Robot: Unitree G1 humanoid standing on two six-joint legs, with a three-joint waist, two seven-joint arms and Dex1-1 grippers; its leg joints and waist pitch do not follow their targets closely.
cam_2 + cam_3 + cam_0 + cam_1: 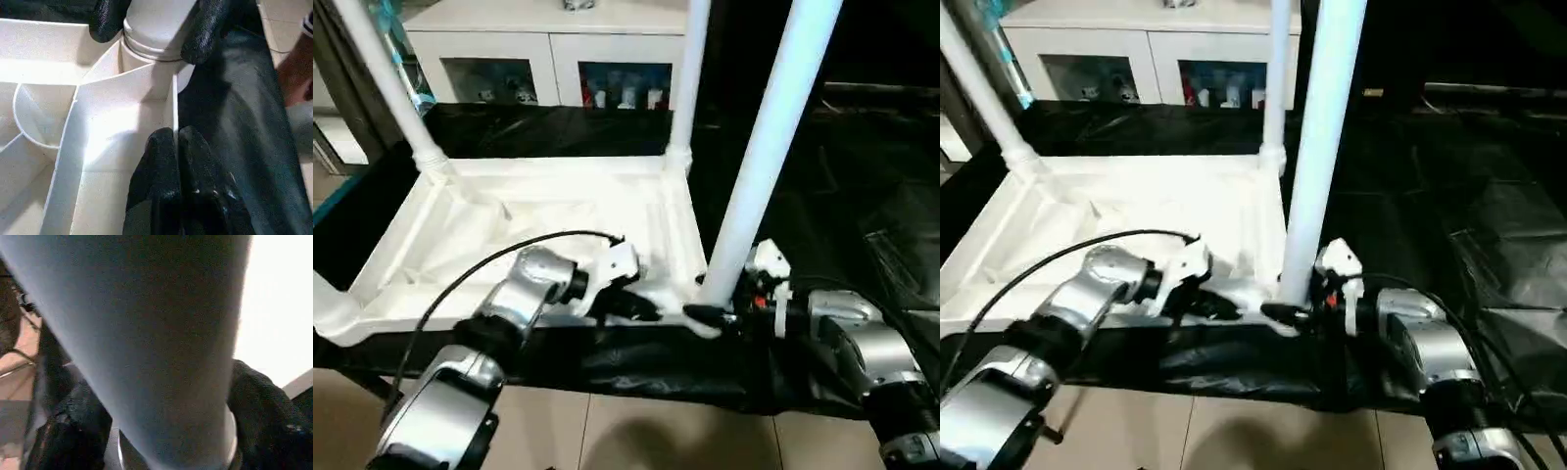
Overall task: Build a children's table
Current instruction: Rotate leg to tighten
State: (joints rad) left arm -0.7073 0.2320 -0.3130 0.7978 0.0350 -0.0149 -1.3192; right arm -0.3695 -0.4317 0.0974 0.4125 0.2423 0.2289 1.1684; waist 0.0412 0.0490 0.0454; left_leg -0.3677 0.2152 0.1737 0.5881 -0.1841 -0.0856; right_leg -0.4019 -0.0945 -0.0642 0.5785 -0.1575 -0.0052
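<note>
Four white legs stand up from the children's table (538,220), which lies upside down on a desk (862,196) draped in black sheeting. Behind it sits a white cabinet (548,59) with glass-fronted compartments, and pale floor tiles (636,431) run along the near edge. Now to the near right corner: the right end effector (710,315) comes in low from the right, its black fingers spread either side of the base of the nearest leg (769,147), right where it meets the corner socket; whether they press on it I can't tell. Left end effector (177,161) next, fingers squeezed together on the thin near rim just beside that same socket. A person's hand (296,73) shows off the desk's edge.
</note>
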